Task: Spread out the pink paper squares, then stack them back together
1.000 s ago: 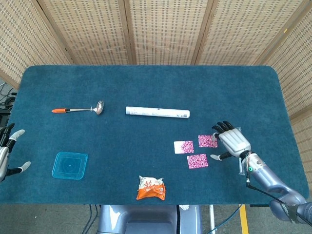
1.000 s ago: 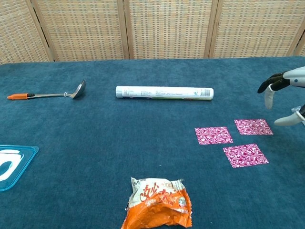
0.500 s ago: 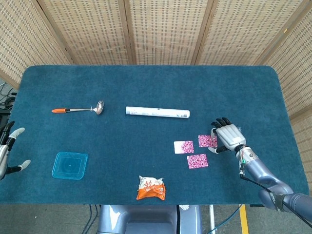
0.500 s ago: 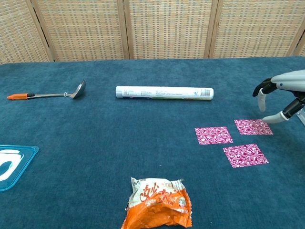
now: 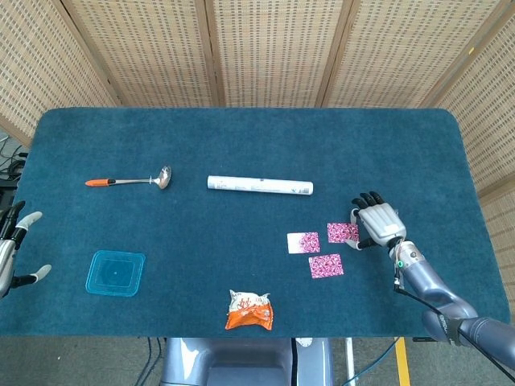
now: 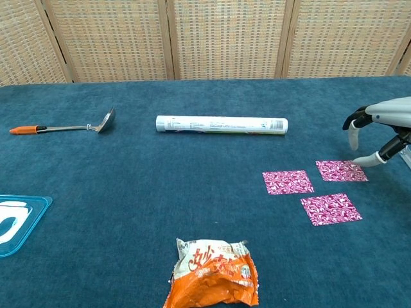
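Three pink patterned paper squares lie spread apart on the blue table: one on the left [image 5: 303, 242] [image 6: 288, 181], one at the far right [image 5: 343, 232] [image 6: 341, 171], one nearest the front [image 5: 326, 265] [image 6: 331, 208]. My right hand [image 5: 376, 223] [image 6: 379, 128] hovers with fingers apart just right of the far right square, a fingertip [image 6: 361, 160] at that square's right edge. It holds nothing. My left hand [image 5: 14, 245] is open at the table's left edge, far from the squares.
A white paper roll [image 5: 260, 186] lies behind the squares. A ladle with an orange handle [image 5: 129, 180] is at the left. A blue square lid [image 5: 116, 273] sits front left. An orange snack bag [image 5: 249, 310] lies at the front edge.
My right hand has moved left and lowered toward the far right square. The squares and the left hand have not moved.
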